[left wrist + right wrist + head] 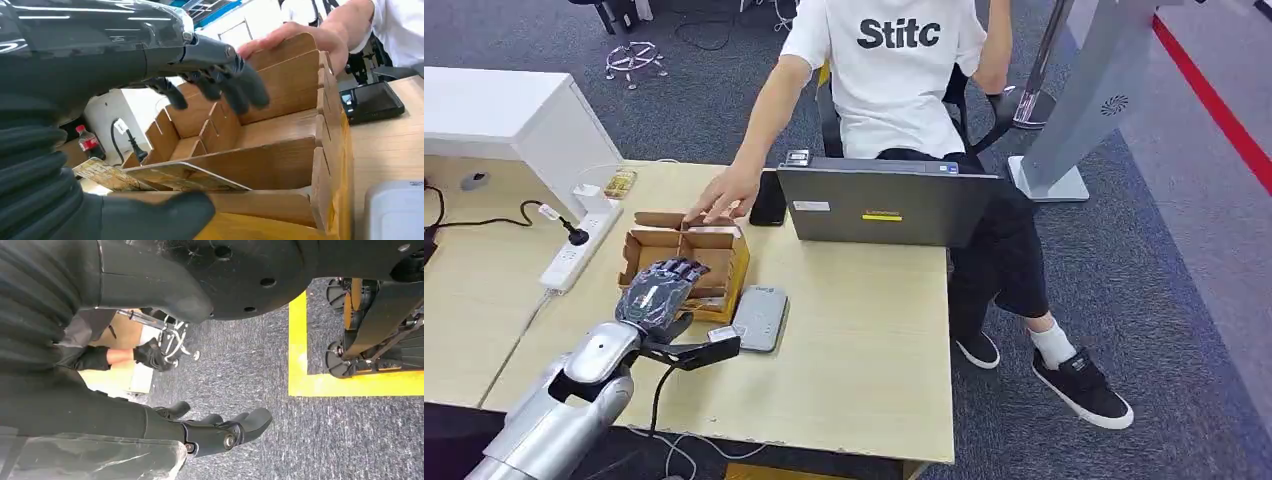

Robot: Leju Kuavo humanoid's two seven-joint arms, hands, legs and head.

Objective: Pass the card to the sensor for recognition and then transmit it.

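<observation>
Left hand (pixel 659 290) is held over the near side of the cardboard divider box (pixel 686 252); its grip is empty. Grey sensor (pixel 760 317) is laid just right of the box. The box's far edge is touched by a person's hand (pixel 721 195). Laptop (pixel 886 205) is placed beyond.

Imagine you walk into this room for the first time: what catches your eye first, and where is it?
The robot's left hand stands out, reaching over an open cardboard box with dividers near the middle of the wooden table; a card lies in the box under its fingers. A person's hand steadies the box's far edge, in front of a grey laptop. A grey card reader lies right beside the box.
</observation>
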